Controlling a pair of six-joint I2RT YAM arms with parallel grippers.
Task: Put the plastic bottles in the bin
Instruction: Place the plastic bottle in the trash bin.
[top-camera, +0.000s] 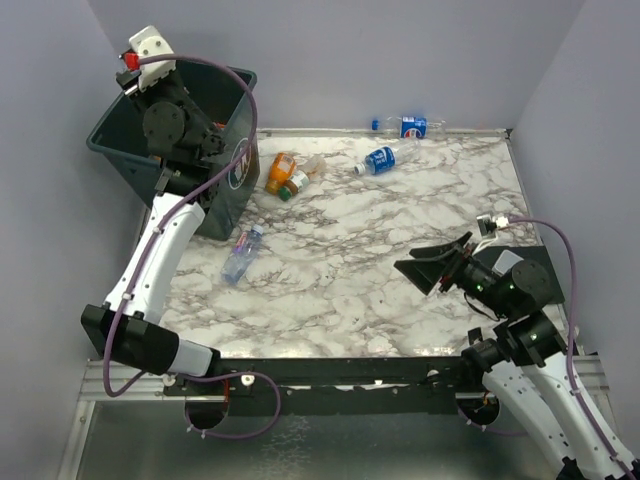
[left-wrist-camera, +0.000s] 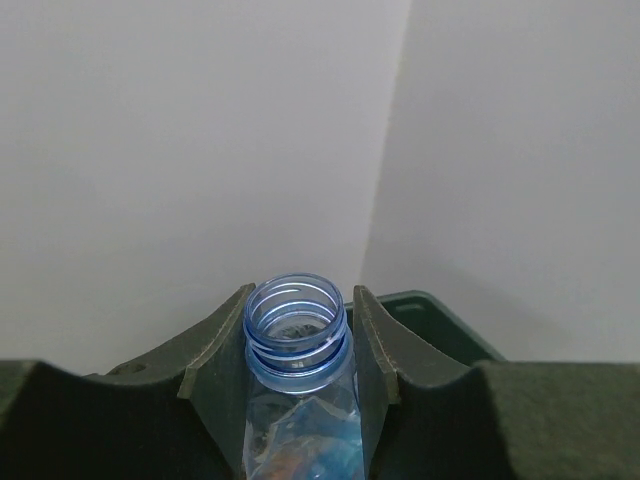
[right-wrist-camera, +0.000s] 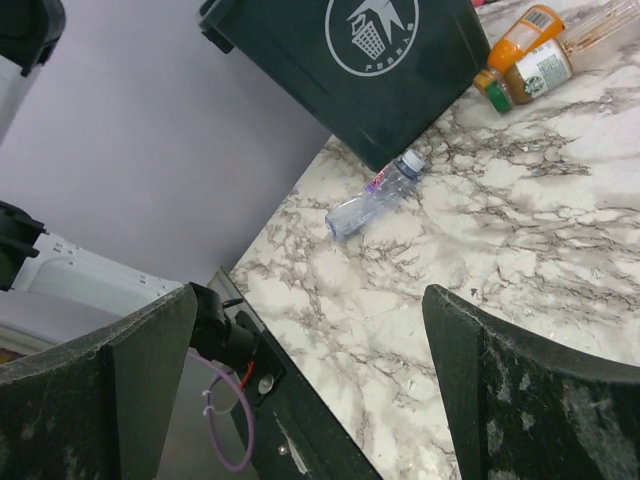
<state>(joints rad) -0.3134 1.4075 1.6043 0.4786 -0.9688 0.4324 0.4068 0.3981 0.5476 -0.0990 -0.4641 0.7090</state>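
The dark green bin stands tilted at the far left; its logo face shows in the right wrist view. My left gripper is over the bin's opening, shut on a clear capless bottle with a blue threaded neck; the bin's rim shows behind it. My right gripper is open and empty above the right of the table. A clear bottle lies by the bin's foot and also shows in the right wrist view.
Orange-tinted bottles and a green-capped one lie right of the bin, also in the right wrist view. Two blue-label bottles lie at the far edge. Grey walls enclose the marble table.
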